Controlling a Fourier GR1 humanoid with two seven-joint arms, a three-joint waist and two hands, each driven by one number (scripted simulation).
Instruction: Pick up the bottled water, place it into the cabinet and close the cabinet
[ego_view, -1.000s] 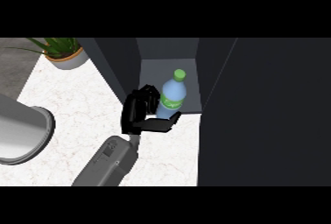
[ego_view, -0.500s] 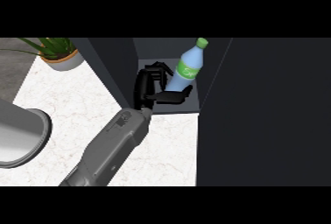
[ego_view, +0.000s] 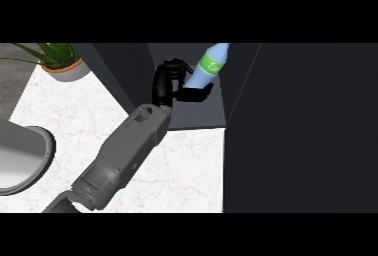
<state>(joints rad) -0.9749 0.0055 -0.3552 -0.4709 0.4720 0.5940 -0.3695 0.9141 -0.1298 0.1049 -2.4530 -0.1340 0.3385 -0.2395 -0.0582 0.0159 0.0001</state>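
Note:
The bottled water (ego_view: 209, 65) is pale blue with a green label and leans to the right inside the open dark cabinet (ego_view: 122, 75). My left hand (ego_view: 168, 85) reaches in from the lower left on its grey forearm. It is shut on the bottle's lower end, with the thumb under the base and the fingers curled at its left side. The bottle's bottom is hidden by the hand, so I cannot tell whether it rests on the grey cabinet floor (ego_view: 199, 112). The cabinet door (ego_view: 303, 130) stands open as a wide dark panel at the right. My right hand does not show.
A potted plant (ego_view: 63, 62) stands at the far left on the white marble counter (ego_view: 184, 170). A round grey metal basin (ego_view: 22, 160) sits at the left edge. The open door covers the whole right side of the view.
My left hand has carried the bottle further into the cabinet, away from me. The bottle now leans more to the right, and more of the forearm shows.

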